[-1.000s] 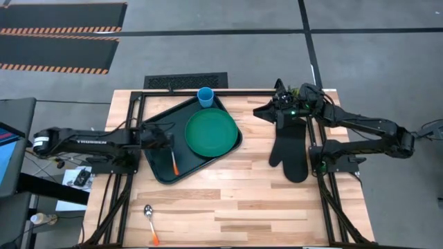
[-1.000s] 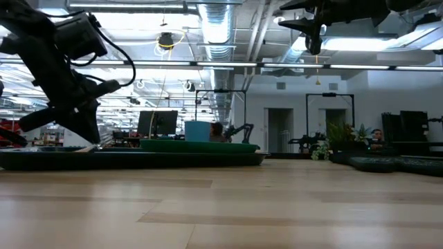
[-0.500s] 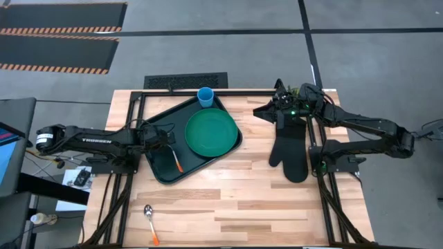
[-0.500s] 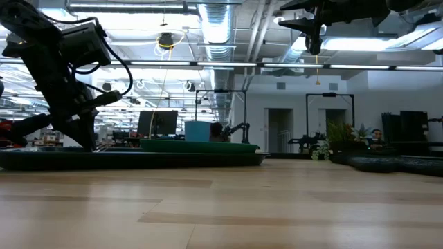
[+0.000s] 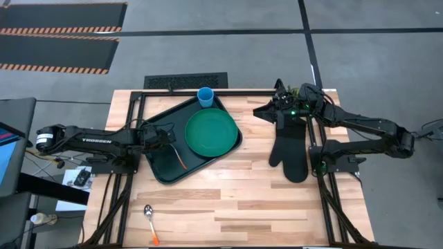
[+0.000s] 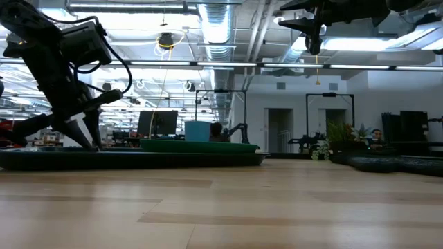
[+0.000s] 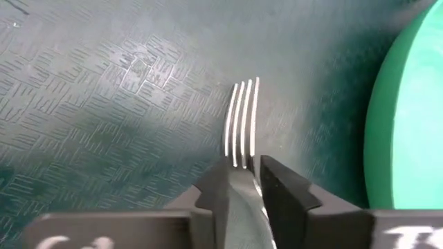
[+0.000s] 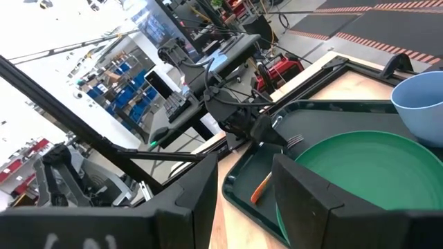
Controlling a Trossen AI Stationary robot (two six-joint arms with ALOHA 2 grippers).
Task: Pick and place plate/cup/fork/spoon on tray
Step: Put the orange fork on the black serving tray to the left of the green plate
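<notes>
Your slim silver-tined fork with the orange handle (image 7: 242,124) sits over the textured floor of the large dark green-black rectangular tray (image 5: 158,169), just beside the round flat green plastic plate (image 5: 211,132); tines poke out past your left gripper (image 7: 243,176), whose fingers are loosely astride its neck. The small light-blue plastic cup (image 5: 205,96) is at the tray's far corner. The small orange-ended spoon (image 5: 149,219) lies on the wooden table (image 5: 242,200), well apart. Your right gripper (image 5: 270,111) hovers by the black oven mitt (image 5: 290,151), fingers apart.
</notes>
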